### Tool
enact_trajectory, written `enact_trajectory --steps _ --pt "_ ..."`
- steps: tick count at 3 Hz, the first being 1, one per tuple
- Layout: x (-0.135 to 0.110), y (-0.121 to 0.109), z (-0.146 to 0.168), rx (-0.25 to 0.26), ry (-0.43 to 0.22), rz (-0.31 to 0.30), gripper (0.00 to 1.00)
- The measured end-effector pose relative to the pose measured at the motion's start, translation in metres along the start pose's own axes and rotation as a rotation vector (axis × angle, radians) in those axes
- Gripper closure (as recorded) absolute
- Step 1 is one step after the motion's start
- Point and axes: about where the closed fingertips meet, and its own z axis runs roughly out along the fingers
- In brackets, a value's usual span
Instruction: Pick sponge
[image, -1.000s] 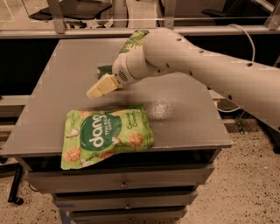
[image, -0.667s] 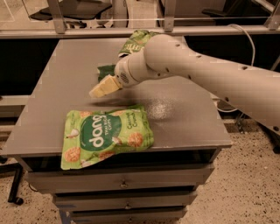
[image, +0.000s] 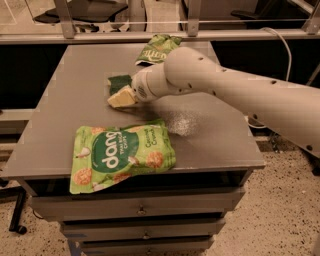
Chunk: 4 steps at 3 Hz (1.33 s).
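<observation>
The gripper (image: 121, 96) sits centre left, just below the sponge (image: 118, 81); its state cannot be told. The green bag (image: 122, 155) at lower left reads "dang".

You have a grey table (image: 65, 125) set on a stack of drawers (image: 142, 209). At its front left a green dang snack bag (image: 120, 157) lies flat, label up. A second green snack pouch (image: 157, 49) lies crumpled at the far edge. A pale scuffed patch (image: 181, 125) marks the middle of the top, and the gripper (image: 120, 95) hangs just left of it. Behind the table you see an office chair (image: 85, 10), and a cable (image: 286, 47) at right above speckled floor (image: 280, 210).
</observation>
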Motion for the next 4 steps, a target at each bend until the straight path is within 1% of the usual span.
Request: enact_trajectory --steps 1,2,3,4 --pt "-0.001 -0.004 -0.003 0.014 -0.022 0.009 0.64" --pt "-0.021 -0.013 -0.019 -0.01 -0.096 0.017 0.88" --pt "-0.064 -0.024 -0.05 -0.054 -0.228 -0.014 1.0" --pt "-0.108 -0.027 -0.083 -0.122 -0.38 -0.046 1.0"
